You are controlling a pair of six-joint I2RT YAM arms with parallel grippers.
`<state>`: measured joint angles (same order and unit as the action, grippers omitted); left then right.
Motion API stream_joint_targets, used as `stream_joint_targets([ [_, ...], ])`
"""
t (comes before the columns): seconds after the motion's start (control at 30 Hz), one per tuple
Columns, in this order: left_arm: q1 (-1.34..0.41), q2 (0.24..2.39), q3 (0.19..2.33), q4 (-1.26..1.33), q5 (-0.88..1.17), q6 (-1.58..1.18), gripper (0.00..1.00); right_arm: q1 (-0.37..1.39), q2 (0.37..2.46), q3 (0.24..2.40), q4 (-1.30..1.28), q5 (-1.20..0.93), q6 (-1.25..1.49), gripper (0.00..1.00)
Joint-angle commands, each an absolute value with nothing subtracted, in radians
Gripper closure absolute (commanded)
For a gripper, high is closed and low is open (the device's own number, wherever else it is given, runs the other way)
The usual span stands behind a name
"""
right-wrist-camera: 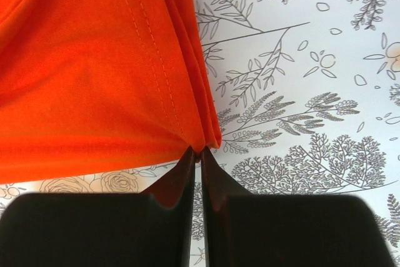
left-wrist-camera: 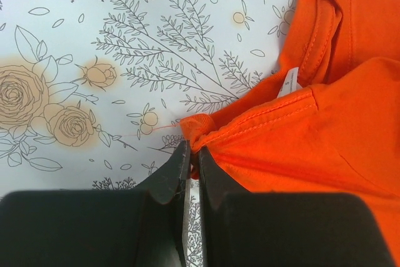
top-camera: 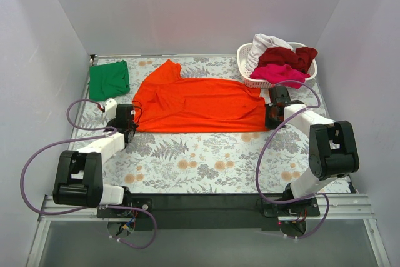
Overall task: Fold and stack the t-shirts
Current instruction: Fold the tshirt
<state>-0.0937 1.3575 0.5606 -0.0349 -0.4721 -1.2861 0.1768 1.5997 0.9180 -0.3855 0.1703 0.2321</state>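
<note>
A bright orange-red t-shirt (top-camera: 200, 104) lies spread across the middle of the flowered table, folded lengthwise. My left gripper (top-camera: 129, 123) is shut on its near left corner; the left wrist view shows the orange cloth (left-wrist-camera: 325, 129) bunched between the black fingertips (left-wrist-camera: 178, 164). My right gripper (top-camera: 270, 119) is shut on the near right corner, pinching the hemmed edge of the orange-red shirt (right-wrist-camera: 94, 73) at the fingertips (right-wrist-camera: 215, 164). A folded green t-shirt (top-camera: 109, 79) lies at the far left. Dark red (top-camera: 287, 57), magenta pink (top-camera: 281, 73) and white (top-camera: 269, 43) t-shirts fill the basket.
The white lattice basket (top-camera: 250, 79) stands at the back right, just behind the right gripper. Purple cables (top-camera: 81, 107) loop from both arms. White walls close in the table (top-camera: 206, 167) on three sides.
</note>
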Motion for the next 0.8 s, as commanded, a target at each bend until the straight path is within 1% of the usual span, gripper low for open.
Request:
stream_joint_targets([
  [0.0, -0.087, 1.321, 0.607, -0.054, -0.549, -1.269, 1.00, 0.156, 1.579, 0.914, -0.397, 0.256, 0.222, 0.99],
  [0.27, -0.087, 1.295, 0.611, -0.041, -0.517, -1.241, 1.00, 0.150, 1.574, 0.926, -0.419, 0.301, 0.221, 0.99],
  [0.37, -0.087, 1.308, 0.615, -0.041, -0.486, -1.236, 0.96, 0.150, 1.582, 0.931, -0.425, 0.279, 0.216, 0.99],
  [0.4, -0.087, 1.310, 0.621, -0.047, -0.479, -1.236, 0.87, 0.149, 1.582, 0.930, -0.426, 0.272, 0.215, 0.99],
  [0.47, -0.087, 1.286, 0.630, -0.066, -0.454, -1.238, 0.80, 0.150, 1.569, 0.928, -0.426, 0.242, 0.209, 0.99],
  [0.5, -0.087, 1.269, 0.646, -0.077, -0.450, -1.238, 0.74, 0.150, 1.562, 0.928, -0.426, 0.232, 0.206, 0.98],
  [0.53, -0.087, 1.250, 0.656, -0.087, -0.446, -1.241, 0.71, 0.150, 1.551, 0.928, -0.426, 0.218, 0.204, 0.94],
  [0.57, -0.089, 1.209, 0.664, -0.106, -0.430, -1.255, 0.68, 0.149, 1.531, 0.928, -0.428, 0.215, 0.203, 0.84],
  [0.6, -0.089, 1.189, 0.667, -0.107, -0.411, -1.261, 0.66, 0.149, 1.522, 0.928, -0.429, 0.212, 0.202, 0.78],
  [0.63, -0.089, 1.175, 0.676, -0.107, -0.387, -1.270, 0.56, 0.150, 1.511, 0.933, -0.431, 0.201, 0.199, 0.70],
  [0.67, -0.089, 1.164, 0.686, -0.120, -0.344, -1.281, 0.49, 0.149, 1.493, 0.934, -0.437, 0.198, 0.195, 0.57],
  [0.7, -0.090, 1.169, 0.702, -0.133, -0.327, -1.285, 0.39, 0.149, 1.483, 0.937, -0.440, 0.195, 0.193, 0.54],
  [0.73, -0.091, 1.181, 0.731, -0.147, -0.315, -1.292, 0.14, 0.150, 1.470, 0.942, -0.443, 0.196, 0.193, 0.51],
  [0.77, -0.092, 1.184, 0.745, -0.165, -0.289, -1.296, 0.13, 0.150, 1.462, 0.943, -0.446, 0.198, 0.192, 0.47],
])
